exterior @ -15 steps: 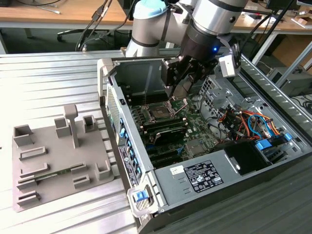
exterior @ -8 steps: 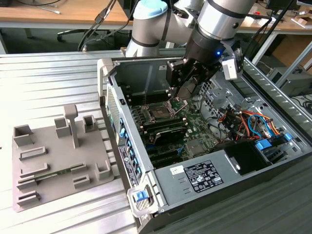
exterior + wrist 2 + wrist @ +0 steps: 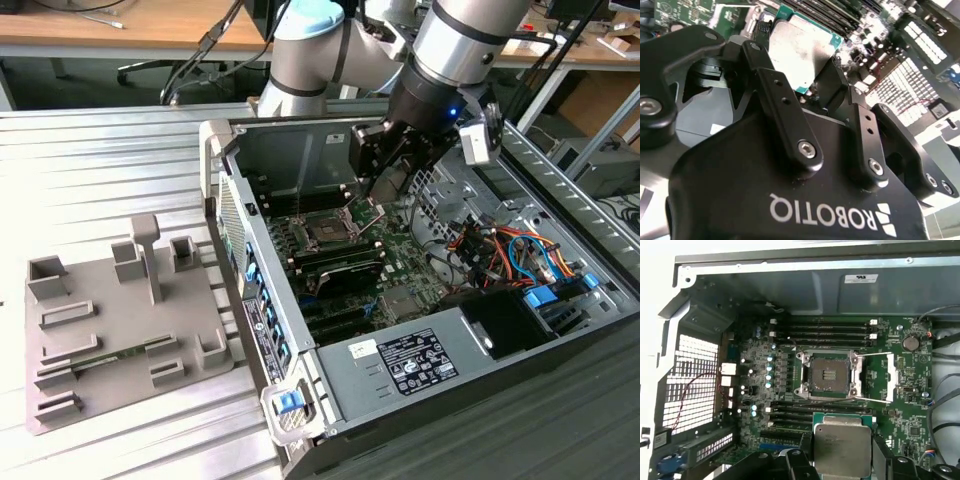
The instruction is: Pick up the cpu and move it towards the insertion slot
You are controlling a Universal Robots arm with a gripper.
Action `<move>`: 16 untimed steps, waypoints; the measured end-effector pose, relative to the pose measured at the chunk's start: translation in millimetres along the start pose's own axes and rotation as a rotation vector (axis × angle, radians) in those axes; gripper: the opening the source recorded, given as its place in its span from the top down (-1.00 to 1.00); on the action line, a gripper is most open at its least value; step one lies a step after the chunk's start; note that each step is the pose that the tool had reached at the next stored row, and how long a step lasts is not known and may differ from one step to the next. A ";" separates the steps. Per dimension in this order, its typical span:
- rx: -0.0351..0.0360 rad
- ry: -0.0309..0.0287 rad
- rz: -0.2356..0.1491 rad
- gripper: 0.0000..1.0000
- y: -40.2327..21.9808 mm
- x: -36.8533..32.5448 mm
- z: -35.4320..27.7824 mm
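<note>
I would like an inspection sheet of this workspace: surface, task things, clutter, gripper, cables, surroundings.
Surface: ribbed metal table, carrying an open computer case.
Job's things: the cpu is held above the motherboard, beside the insertion slot; the slot is open, its load plate swung aside.
Clutter: grey fixture plate with blocks, at the exterior view's left of the case.
Gripper: the gripper is shut on the cpu, fingers on its opposite edges.
Cables: orange, blue and black wires lie inside the case.
Surroundings: wooden desks behind the table.
</note>
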State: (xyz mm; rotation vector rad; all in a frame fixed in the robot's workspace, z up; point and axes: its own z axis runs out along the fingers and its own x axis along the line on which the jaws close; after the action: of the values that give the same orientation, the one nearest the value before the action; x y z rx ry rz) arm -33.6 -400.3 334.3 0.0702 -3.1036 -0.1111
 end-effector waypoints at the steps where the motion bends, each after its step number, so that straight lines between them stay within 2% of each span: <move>1: -0.0001 -0.0001 0.000 -0.10 1.2 -2.0 0.3; 4: 0.0000 0.0001 0.000 -0.10 7.3 -11.2 1.7; 8: -0.0001 0.0001 0.000 -0.10 13.5 -17.8 2.9; 13: -0.0001 0.0000 0.000 -0.10 24.5 -23.6 4.0; 16: 0.0001 0.0002 0.000 -0.10 32.1 -29.2 4.9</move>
State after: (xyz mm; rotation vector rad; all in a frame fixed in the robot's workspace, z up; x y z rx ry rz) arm -6.0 -366.7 330.8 0.0700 -3.1035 -0.1110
